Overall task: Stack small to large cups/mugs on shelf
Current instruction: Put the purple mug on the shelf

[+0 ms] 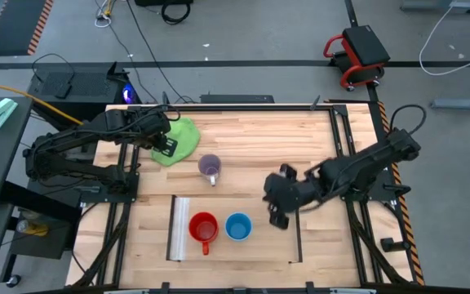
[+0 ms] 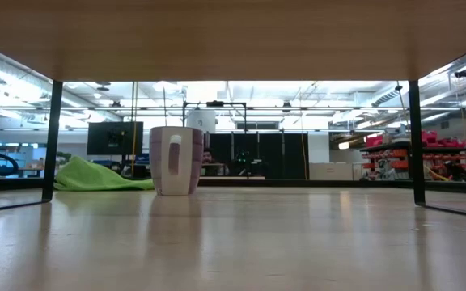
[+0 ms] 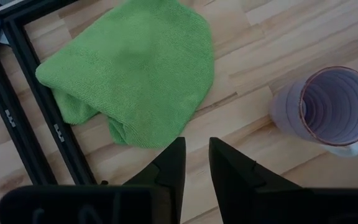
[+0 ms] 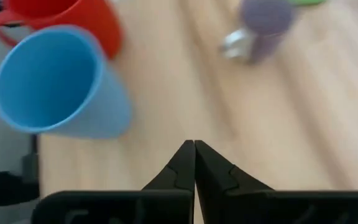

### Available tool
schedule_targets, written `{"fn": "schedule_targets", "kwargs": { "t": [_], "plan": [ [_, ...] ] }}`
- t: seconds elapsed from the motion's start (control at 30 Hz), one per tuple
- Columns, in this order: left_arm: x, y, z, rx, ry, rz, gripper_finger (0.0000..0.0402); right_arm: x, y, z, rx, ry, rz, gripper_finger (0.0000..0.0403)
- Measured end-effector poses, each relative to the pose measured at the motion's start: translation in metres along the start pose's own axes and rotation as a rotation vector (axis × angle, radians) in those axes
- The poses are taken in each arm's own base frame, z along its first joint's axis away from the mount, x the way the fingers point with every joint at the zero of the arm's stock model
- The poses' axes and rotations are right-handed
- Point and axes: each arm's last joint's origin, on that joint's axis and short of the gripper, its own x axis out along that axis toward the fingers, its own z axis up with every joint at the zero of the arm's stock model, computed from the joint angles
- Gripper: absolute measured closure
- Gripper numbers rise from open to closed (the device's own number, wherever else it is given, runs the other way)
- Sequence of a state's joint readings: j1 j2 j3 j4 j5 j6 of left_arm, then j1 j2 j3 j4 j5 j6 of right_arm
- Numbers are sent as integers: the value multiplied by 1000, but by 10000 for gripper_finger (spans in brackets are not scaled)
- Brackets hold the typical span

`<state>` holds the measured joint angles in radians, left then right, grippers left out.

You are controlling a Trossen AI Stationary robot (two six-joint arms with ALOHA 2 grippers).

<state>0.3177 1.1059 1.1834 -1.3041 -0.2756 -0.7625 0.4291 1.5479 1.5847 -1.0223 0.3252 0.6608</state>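
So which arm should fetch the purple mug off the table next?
Probably the left. Its gripper hangs by the green cloth, right next to the purple mug. The right gripper, shut, sits by the blue mug.

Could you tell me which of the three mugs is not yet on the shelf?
The purple mug. It stands alone on the tabletop beside the green cloth, while the red mug and blue mug sit side by side on the shelf.
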Motion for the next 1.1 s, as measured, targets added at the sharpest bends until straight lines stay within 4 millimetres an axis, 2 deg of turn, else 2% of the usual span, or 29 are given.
{"fn": "schedule_targets", "kwargs": {
  "t": [0.27,0.47,0.63,0.77,1.1],
  "plan": [
    [0,0,0,-11,0,0,315,-63,-51,39,62,28,-172,383],
    [0,0,0,-16,0,0,319,-90,-77,58,46,-19,-199,369],
    [11,-2,7,-27,77,-15,315,-93,-97,67,77,-35,-240,353],
    [27,-7,19,-10,106,-11,307,-91,-112,72,94,-22,-275,344],
    [69,-43,42,46,124,-161,280,-88,-128,74,101,16,-300,338]
  ]
}}
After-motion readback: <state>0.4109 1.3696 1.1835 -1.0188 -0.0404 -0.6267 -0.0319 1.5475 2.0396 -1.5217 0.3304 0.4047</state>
